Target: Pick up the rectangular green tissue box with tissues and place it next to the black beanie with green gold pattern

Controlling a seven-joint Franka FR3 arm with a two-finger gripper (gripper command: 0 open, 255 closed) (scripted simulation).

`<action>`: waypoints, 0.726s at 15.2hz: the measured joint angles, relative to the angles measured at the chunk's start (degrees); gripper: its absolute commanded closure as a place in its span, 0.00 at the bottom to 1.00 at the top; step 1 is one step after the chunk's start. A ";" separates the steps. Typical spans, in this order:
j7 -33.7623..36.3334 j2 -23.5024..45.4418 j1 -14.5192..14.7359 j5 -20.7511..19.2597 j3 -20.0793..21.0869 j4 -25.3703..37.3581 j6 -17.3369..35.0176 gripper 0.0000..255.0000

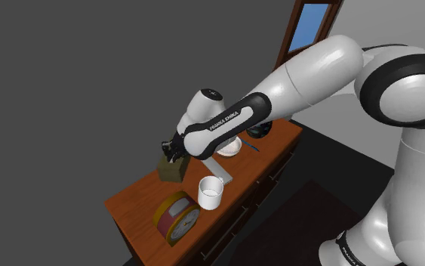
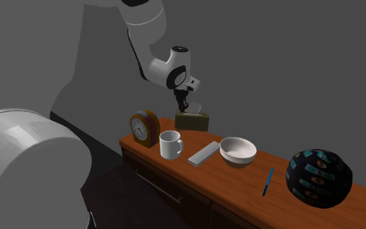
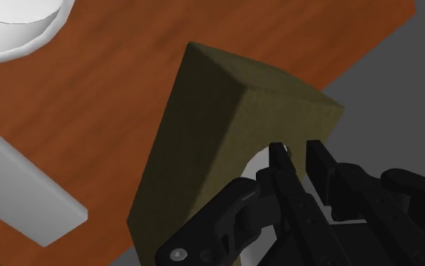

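Observation:
The olive-green tissue box (image 2: 192,121) stands on the wooden table near the wall, behind the white mug; it also shows as tissue box (image 1: 170,169) and tissue box (image 3: 203,151). A white tissue (image 3: 257,165) sticks out of its top. My black gripper (image 2: 183,105) comes down onto the box's top beside the tissue, gripper (image 3: 300,153) fingers close together with only a narrow gap, clasping there. The box rests on the table. The black beanie (image 2: 318,177) with a green-gold pattern lies at the table's far end, at the second exterior view's right.
Along the table (image 2: 240,185) stand a round clock (image 2: 142,128), a white mug (image 2: 170,144), a flat grey slab (image 2: 203,153), a white bowl (image 2: 238,150) and a blue pen (image 2: 268,181). The grey wall is close behind the box.

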 measured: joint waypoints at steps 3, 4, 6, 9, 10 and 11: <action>0.35 -1.76 -0.05 -0.20 -0.26 0.05 -1.75 1.00; 0.59 -2.30 0.05 -0.33 -0.37 0.14 -2.35 1.00; 0.86 -3.35 0.09 -0.48 -0.50 0.20 -3.42 1.00; 1.22 -4.76 0.08 -0.73 -0.71 0.61 -5.23 1.00; 1.55 -5.22 0.21 -0.93 -0.83 0.87 -5.93 1.00; 1.77 -5.84 0.28 -1.04 -0.89 0.91 -6.57 1.00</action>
